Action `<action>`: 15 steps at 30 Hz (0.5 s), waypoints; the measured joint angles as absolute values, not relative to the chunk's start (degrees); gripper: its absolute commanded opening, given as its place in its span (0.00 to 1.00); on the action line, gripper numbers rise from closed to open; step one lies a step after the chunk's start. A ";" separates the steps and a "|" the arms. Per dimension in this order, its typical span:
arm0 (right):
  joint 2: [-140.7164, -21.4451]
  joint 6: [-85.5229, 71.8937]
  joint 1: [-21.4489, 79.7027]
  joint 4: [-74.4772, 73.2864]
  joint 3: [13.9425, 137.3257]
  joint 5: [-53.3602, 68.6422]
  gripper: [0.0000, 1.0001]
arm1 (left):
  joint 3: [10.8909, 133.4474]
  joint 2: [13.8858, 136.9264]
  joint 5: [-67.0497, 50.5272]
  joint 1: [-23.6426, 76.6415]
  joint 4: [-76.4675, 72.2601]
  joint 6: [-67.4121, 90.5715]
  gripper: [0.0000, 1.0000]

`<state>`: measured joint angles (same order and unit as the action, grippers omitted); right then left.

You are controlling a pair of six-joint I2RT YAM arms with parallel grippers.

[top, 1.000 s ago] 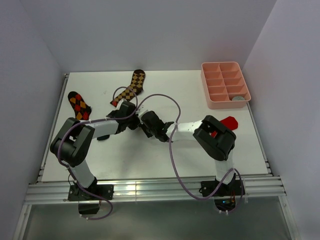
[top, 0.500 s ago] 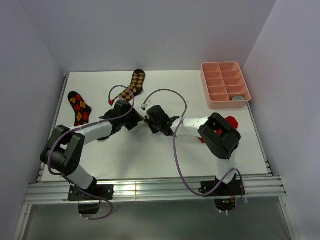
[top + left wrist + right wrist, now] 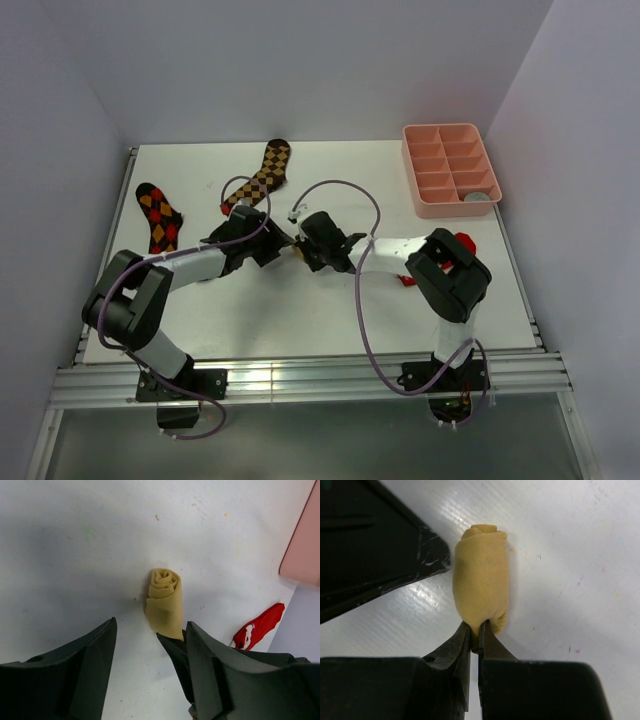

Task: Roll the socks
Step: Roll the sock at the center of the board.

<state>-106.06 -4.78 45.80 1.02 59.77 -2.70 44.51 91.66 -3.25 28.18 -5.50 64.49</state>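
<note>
A mustard yellow sock (image 3: 164,600) lies rolled into a tight bundle on the white table (image 3: 300,310). My right gripper (image 3: 479,629) is shut on the near end of the sock roll (image 3: 480,582), pinching a fold of cloth between its tips. My left gripper (image 3: 152,628) stands open just short of that same end, one finger (image 3: 85,670) on each side and nothing between them. In the top view the two grippers (image 3: 275,245) (image 3: 306,246) meet tip to tip at the table's middle and hide the roll.
Two long argyle socks lie at the back left, a brown one (image 3: 262,170) and a black and red one (image 3: 160,215). A red sock (image 3: 460,243) lies by the right arm. A pink compartment tray (image 3: 450,170) at the back right holds a grey round item (image 3: 480,197).
My left gripper was shut a second ago and has opened, letting go of the roll. It has risen a little; the right one has shifted a little to the right and keeps its pinch.
</note>
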 measured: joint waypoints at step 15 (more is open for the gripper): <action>-105.21 -6.48 43.72 -0.64 59.44 4.14 0.00 | 45.93 98.17 -3.64 31.57 -9.58 66.78 0.59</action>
<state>-105.21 -6.48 43.72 -0.64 59.44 4.14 45.93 98.17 -3.64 31.57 -9.58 66.78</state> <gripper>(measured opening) 0.067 0.600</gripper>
